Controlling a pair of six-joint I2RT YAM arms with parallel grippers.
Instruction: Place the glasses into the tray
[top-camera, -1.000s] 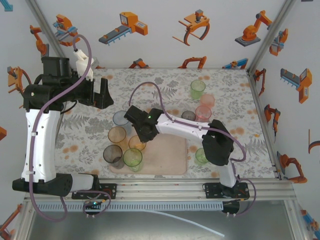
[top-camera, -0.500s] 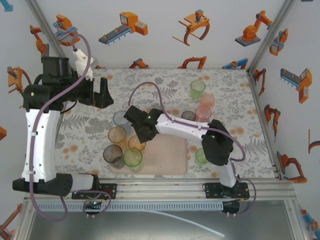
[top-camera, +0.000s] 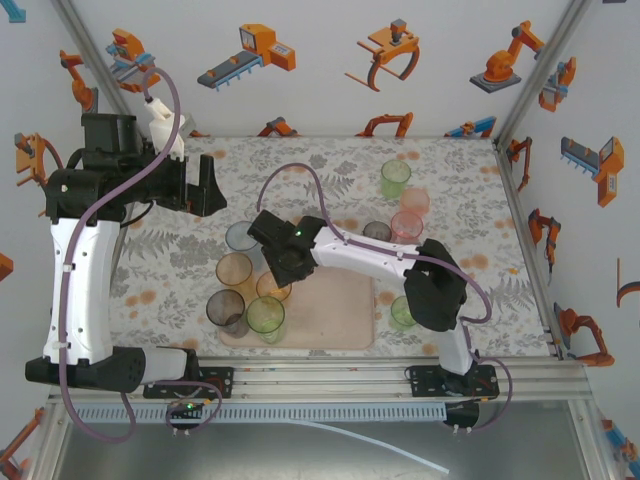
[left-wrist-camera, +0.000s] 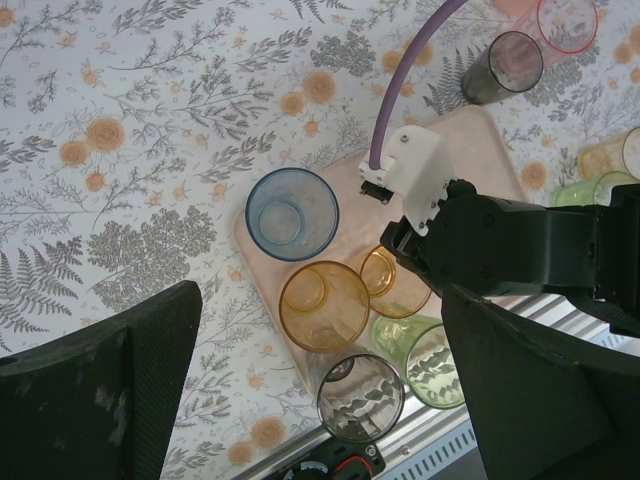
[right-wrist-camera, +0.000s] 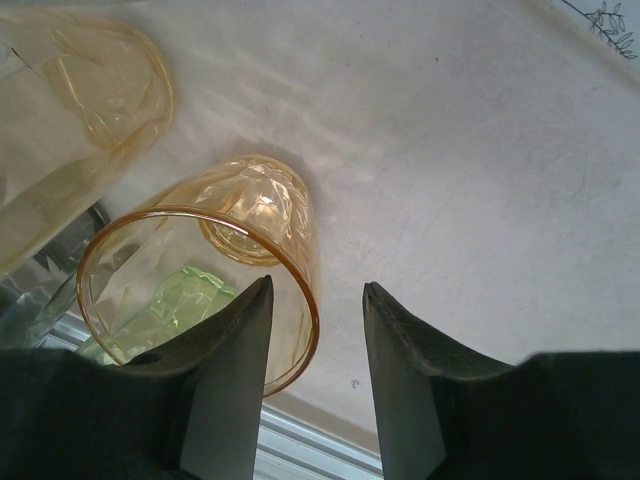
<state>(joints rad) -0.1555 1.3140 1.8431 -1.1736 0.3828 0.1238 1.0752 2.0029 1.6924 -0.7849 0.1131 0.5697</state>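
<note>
1. The right pincer (right-wrist-camera: 316, 290) is seen over the tray (right-wrist-camera: 470, 150) with its jaws apart. Nothing is clamped.
2. The small orange glass (right-wrist-camera: 215, 290) stands on the tray mouth up, so its long axis is taken to be vertical. Its rim wall lies in the gap, close against the finger on the left of the wrist view and clear of the other finger. Whether it touches cannot be told. That near finger appears to be over or inside the mouth.
3. The coming move is judged to turn on this. A straight lift along the glass's axis is called for, since a sideways pull could tip the glass into the big orange glass (right-wrist-camera: 70, 100) just beside it.
4. The left pincer (top-camera: 212, 188) hangs wide apart and empty over the back left of the bench (top-camera: 150, 270), well apart from the tray.
5. Off the tray, a green glass (top-camera: 396, 178), a pink glass (top-camera: 406, 225), a grey glass (top-camera: 377, 232) and a second green glass (top-camera: 403, 312) are seen. All lie right of the tray, nearer the right arm.
6. In the top view the small orange glass is partly covered by the right pincer, and the jaw gap cannot be read. The right wrist view supplies both. The left wrist view shows the cluster from above, with the blue glass (left-wrist-camera: 290, 213) at the tray's far corner.
</note>
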